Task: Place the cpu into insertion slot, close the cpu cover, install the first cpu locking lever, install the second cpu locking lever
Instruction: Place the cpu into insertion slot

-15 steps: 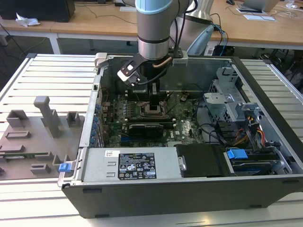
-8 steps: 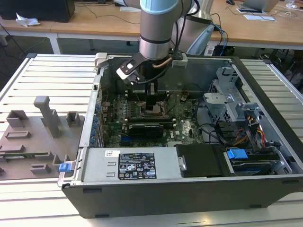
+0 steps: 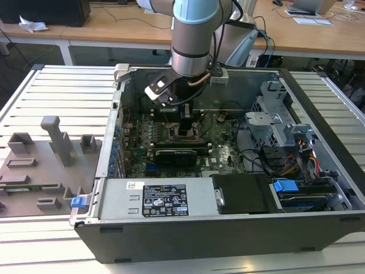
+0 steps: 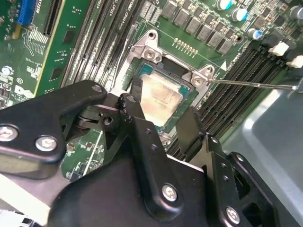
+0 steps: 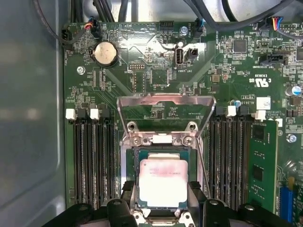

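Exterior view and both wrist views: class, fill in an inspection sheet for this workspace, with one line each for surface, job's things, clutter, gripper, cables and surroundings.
Surface: a slatted metal table carries an open computer case.
Job's things: the cpu sits in the insertion slot on the green motherboard. The cpu cover stands raised. A thin locking lever sticks out, unlatched.
Clutter: a grey fixture tray lies outside the case, at the exterior view's left.
Gripper: the gripper is low over the cpu; it is open.
Cables: coloured cables run inside the case, at the exterior view's right.
Surroundings: wooden desks stand behind the table.
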Robot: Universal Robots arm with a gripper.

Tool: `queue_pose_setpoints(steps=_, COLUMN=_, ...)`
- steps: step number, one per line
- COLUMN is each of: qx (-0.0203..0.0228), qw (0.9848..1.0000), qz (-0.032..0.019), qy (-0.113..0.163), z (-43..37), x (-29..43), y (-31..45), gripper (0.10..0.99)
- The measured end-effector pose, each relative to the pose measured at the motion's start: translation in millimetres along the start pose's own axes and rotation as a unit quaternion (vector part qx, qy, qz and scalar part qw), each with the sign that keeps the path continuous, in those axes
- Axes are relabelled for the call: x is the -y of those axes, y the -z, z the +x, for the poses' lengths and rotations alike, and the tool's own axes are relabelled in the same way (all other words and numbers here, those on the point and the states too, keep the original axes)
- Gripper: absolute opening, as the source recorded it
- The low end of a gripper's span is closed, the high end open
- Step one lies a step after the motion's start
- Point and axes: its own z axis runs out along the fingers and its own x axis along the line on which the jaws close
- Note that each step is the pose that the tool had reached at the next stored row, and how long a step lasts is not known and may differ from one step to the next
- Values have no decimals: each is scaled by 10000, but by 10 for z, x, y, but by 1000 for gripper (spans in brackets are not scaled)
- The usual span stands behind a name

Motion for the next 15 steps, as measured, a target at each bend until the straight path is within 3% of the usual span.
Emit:
queue_pose_setpoints(steps=4, qx=0, qw=10000, qz=0, qy=0, z=0, x=-5, y=-1, gripper=569)
queue_pose_setpoints(steps=6, qx=0, qw=10000, qz=0, qy=0, z=0, x=-7, y=-1, gripper=757)
queue_pose_setpoints(steps=11, qx=-50, qw=10000, qz=1, qy=6, z=38, x=-8, y=-73, gripper=757)
queue_pose_setpoints(steps=15, qx=-56, qw=10000, qz=1, qy=13, z=46, x=-10, y=-113, gripper=757)
